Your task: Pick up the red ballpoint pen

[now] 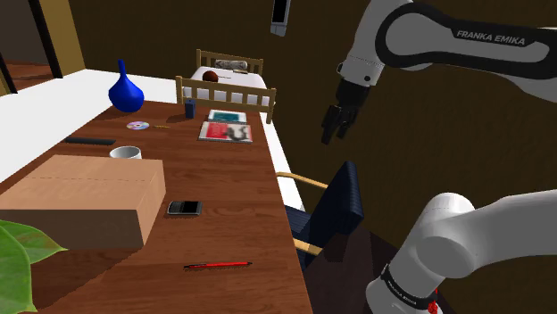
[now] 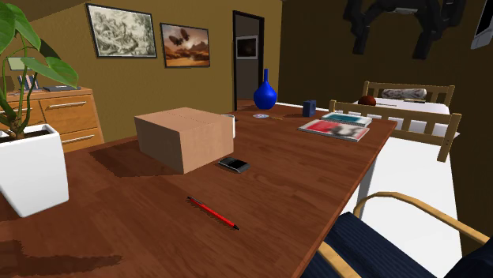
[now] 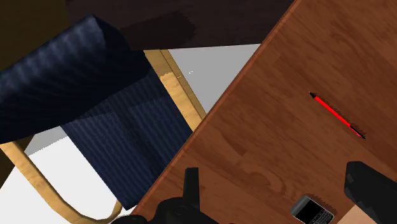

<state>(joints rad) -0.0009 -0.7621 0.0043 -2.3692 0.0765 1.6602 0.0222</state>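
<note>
The red ballpoint pen [image 1: 219,265] lies flat on the brown wooden table [image 1: 241,187], on bare wood at the near end of the shoulder view. It is near the black mobile phone [image 1: 184,208] and the cardboard box [image 1: 85,201] but apart from both, with nothing touching it. In the second exterior view it lies aslant on the table between the box and the near edge. The gripper [image 1: 333,136] hangs high and to the shoulder view's right of the table, over the blue-cushioned wooden armchair [image 1: 335,210] and well apart from the pen. Its fingers [image 3: 191,184] stand wide apart with nothing between them, so the jaws are open and empty. In the wrist view the pen runs aslant on the table beyond the phone, with a dark tip at one end. The pen looks slim, stiff and light, so weight should be no trouble. Its round, smooth barrel, though, could roll away or squirt out of a pinch that lands off-centre. The best hold is probably at the middle of the red barrel, with the fingers turned to close across its width and lowered almost to the wood, since it sits so low.
</note>
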